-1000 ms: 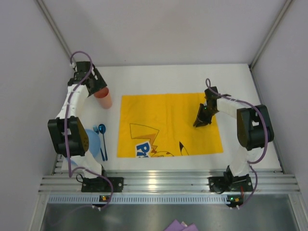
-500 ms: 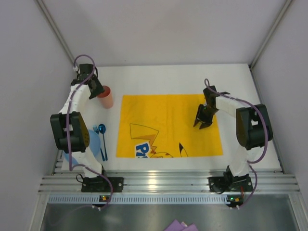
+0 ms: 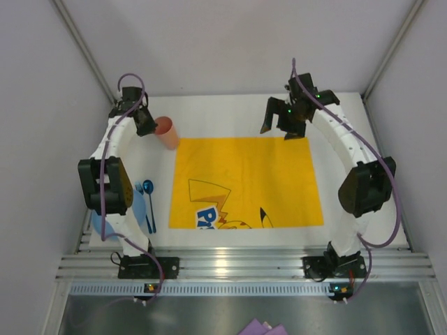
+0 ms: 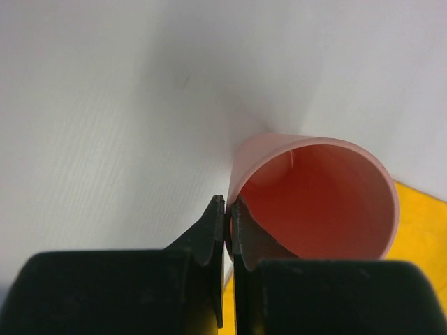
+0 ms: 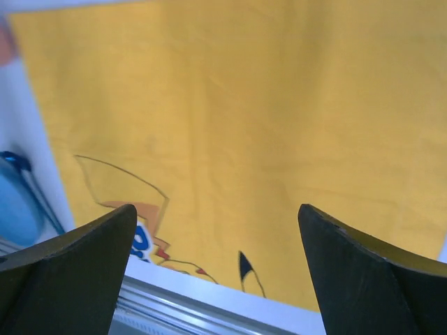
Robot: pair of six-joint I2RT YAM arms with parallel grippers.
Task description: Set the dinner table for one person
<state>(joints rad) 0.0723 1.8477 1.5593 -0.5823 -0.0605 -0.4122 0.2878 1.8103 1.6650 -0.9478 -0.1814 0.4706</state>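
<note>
A pink cup [image 3: 167, 132] leans to the left at the far left of the white dinner table [image 3: 230, 114], next to the yellow cloth's corner. My left gripper [image 3: 147, 123] is shut on its rim. In the left wrist view the two fingers [image 4: 246, 234] pinch the cup [image 4: 318, 199] wall, one inside and one outside. My right gripper [image 3: 279, 124] hangs open above the far edge of the yellow cartoon cloth [image 3: 244, 178], holding nothing. Its wide-apart fingers [image 5: 73, 258] frame the cloth [image 5: 230, 112] below.
A blue plate [image 3: 137, 206] lies at the near left, partly hidden by the left arm, with blue cutlery [image 3: 149, 204] beside it. The plate [image 5: 15, 206] also shows at the left edge of the right wrist view. Grey walls enclose the table.
My left gripper shut on the cup's rim and moved it toward the cloth. My right gripper opened, left the cloth's right side and rose toward the far edge.
</note>
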